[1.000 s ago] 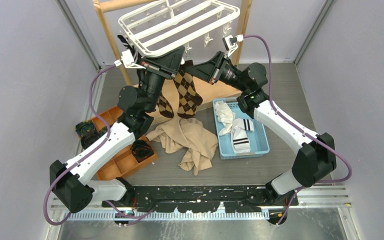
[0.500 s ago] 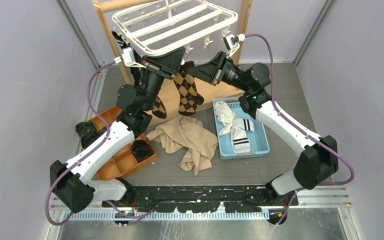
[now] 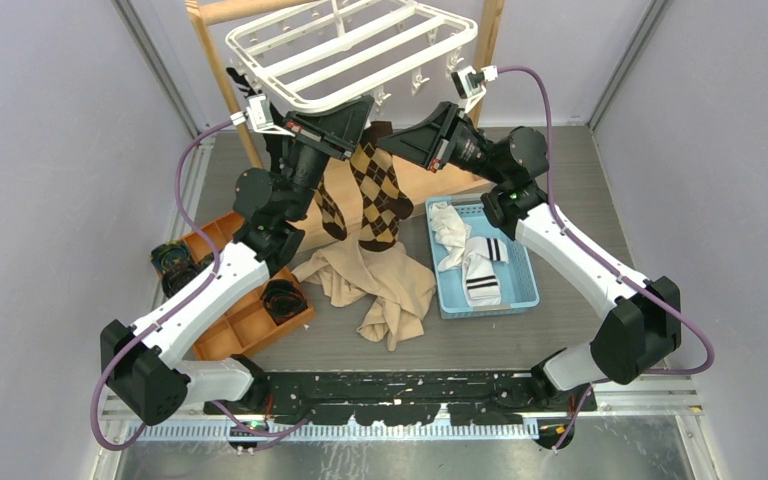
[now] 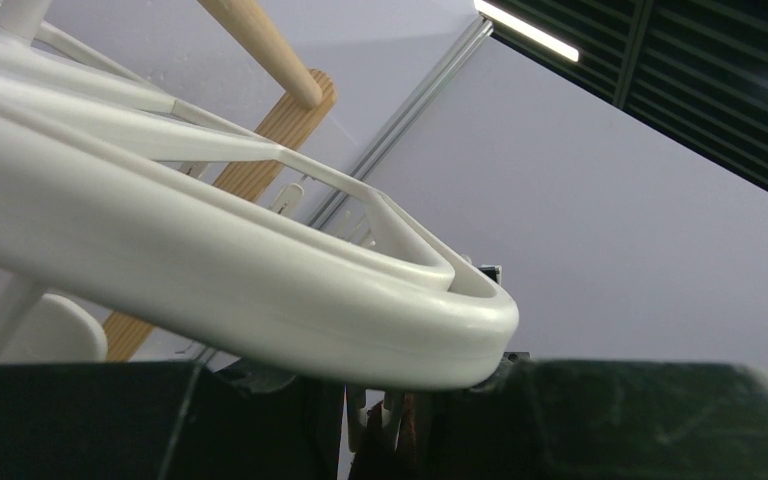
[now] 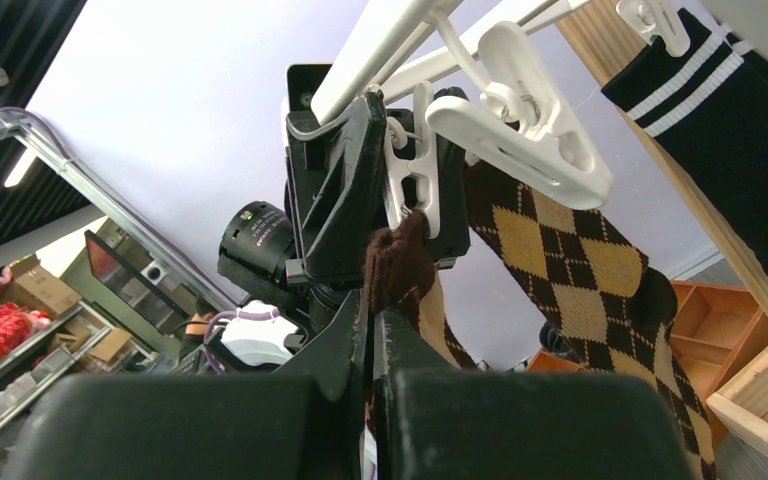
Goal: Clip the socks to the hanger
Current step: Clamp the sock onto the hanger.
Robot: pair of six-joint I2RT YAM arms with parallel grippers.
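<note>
The white hanger (image 3: 350,50) hangs from the wooden stand, and its rim (image 4: 260,290) fills the left wrist view. My left gripper (image 3: 345,122) sits under the hanger's near corner, shut on a white clip (image 5: 410,180), which also shows between its dark fingers (image 4: 375,410). My right gripper (image 5: 372,310) is shut on the cuff of a brown argyle sock (image 5: 400,260), held up against that clip. A second argyle sock (image 5: 570,260) hangs clipped beside it. In the top view both socks (image 3: 380,190) dangle between the arms. A black striped sock (image 5: 730,110) hangs further along.
A blue basket (image 3: 530,290) on the right holds white socks with black bands (image 3: 480,265). A beige cloth (image 3: 375,285) lies in the middle. At the left, an orange divided tray (image 3: 245,330) holds rolled dark socks. The stand's wooden posts (image 3: 222,90) rise behind.
The hanger's near corner and both grippers have barely moved. The argyle socks have swung and now hang lower. Both grips are unchanged.
</note>
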